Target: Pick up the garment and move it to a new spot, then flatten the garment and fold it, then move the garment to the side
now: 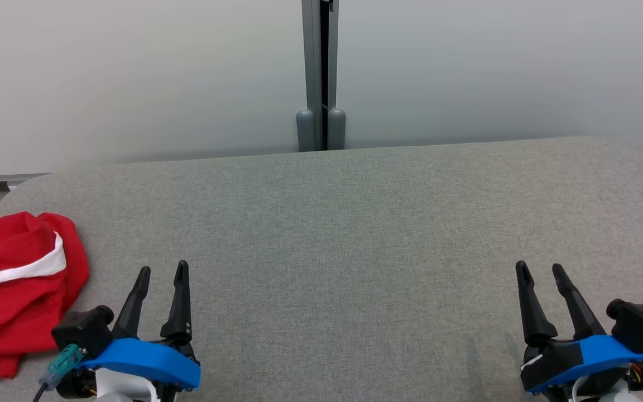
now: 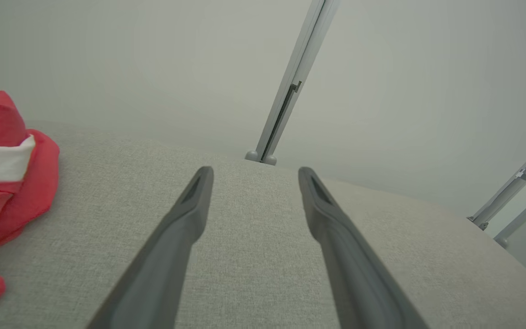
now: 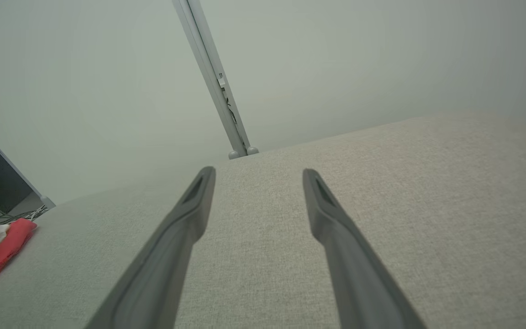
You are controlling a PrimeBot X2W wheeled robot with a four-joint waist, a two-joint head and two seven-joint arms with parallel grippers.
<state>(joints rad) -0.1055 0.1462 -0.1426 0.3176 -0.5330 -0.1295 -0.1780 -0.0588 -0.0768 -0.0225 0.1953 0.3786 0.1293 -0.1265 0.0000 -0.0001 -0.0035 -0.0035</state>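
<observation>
Head view: the red garment point(image 1: 14, 279) with its white stripe lies crumpled at the far left edge of the grey desk point(image 1: 344, 223). Just beside it is the left tool point(image 1: 163, 269), fingers spread and empty. Well apart to the right, the right tool point(image 1: 539, 267) is likewise spread and holds nothing. The first step, the pickup, looks not yet begun. Next, I judge, the left tool must reach leftward onto the heap and pinch a fold firmly enough to lift it toward the desk's middle.
</observation>
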